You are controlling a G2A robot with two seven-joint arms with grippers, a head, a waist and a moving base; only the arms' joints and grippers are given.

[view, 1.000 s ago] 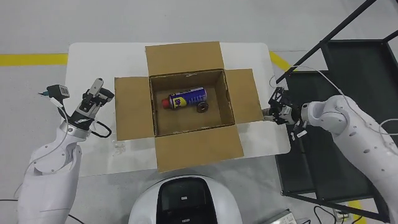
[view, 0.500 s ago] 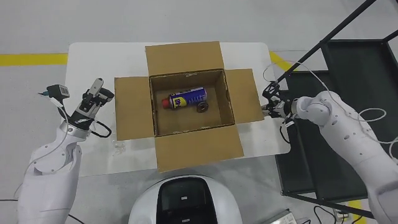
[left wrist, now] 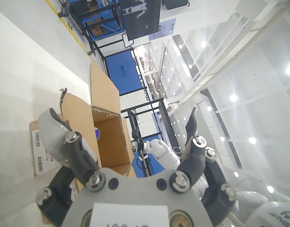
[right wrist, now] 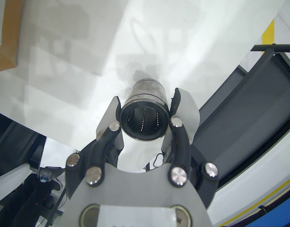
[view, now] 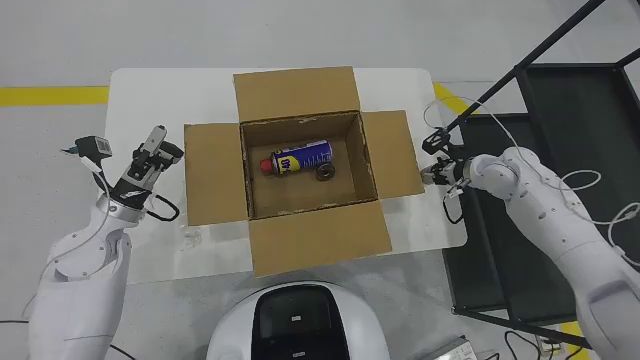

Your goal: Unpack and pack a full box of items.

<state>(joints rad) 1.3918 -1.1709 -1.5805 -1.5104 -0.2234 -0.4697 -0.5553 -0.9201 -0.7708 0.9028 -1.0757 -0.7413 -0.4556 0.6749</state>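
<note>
Item: short grey metal cylinder with a hollow bore lined with ball rows (right wrist: 147, 90), clamped across its round side by the right gripper (right wrist: 147, 109). The two pale fingers (right wrist: 112, 112) were closed on it near its open end. Location: at 3 o'clock of the open brown cardboard box (view: 210, 175), just beyond the box's right flap and above the edge of the white table (view: 160, 90), close to the black metal rack (view: 560, 160). Whether the cylinder's far end touched the table could not be told. Hazard, as judged: the smooth round steel, gripped near one end only, could pivot or slide out of the pads. If released on its side so near the edge, it could roll off between table and rack. A carry toward the box risked clipping the flap. Box contents: a blue and yellow spray can with a red cap (view: 297, 157) lying on its side, and a small dark ring (view: 325, 172) just beside it. The right arm was bent at the elbow, forearm reaching in from 4 o'clock. The left gripper (left wrist: 121, 116) stood at 9 o'clock of the box, fingers spread wide and holding nothing.
</note>
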